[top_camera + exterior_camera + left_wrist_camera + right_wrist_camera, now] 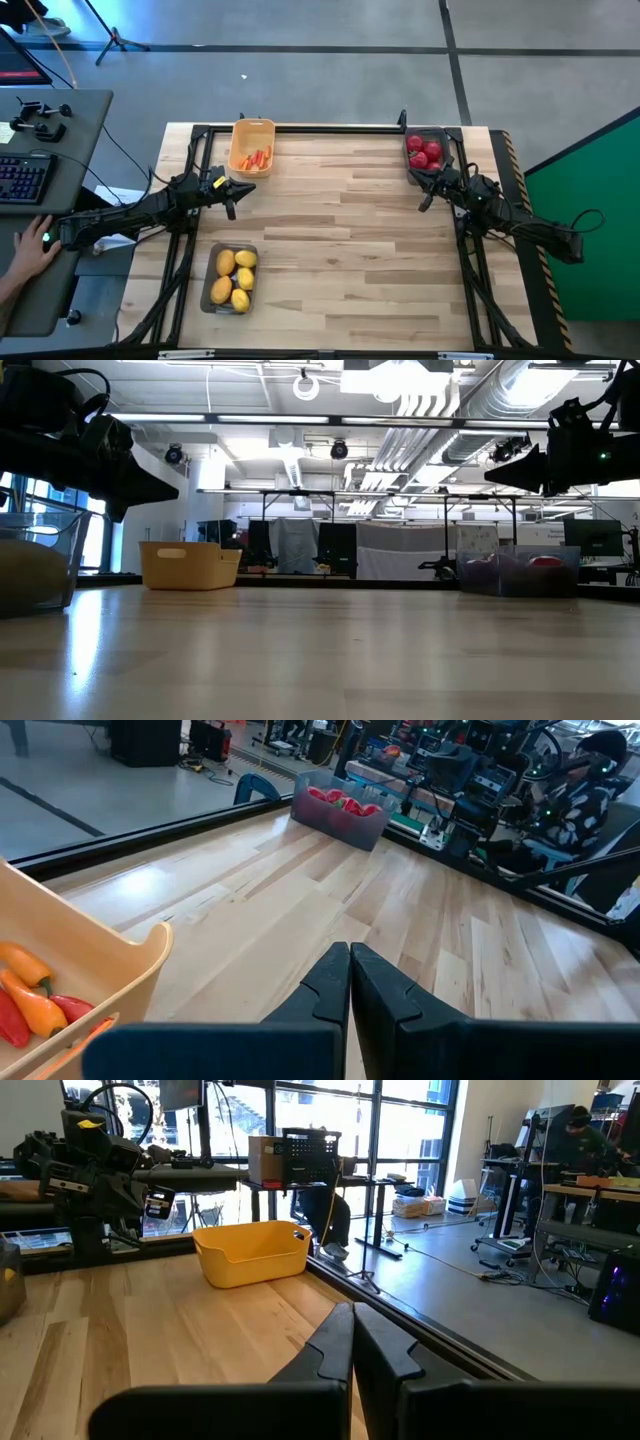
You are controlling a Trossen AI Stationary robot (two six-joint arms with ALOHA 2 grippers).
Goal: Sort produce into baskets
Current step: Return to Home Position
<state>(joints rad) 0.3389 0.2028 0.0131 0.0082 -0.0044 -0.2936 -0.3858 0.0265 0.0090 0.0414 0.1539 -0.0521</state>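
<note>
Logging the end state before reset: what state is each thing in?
Left tool: shut, empty
Right tool: shut, empty
Yellow basket: upright, holding orange-red pieces
Right grey tray: holding red fruits
Left grey tray: holding lemons

Left gripper and right gripper both aloft and level, fingers tight together
</note>
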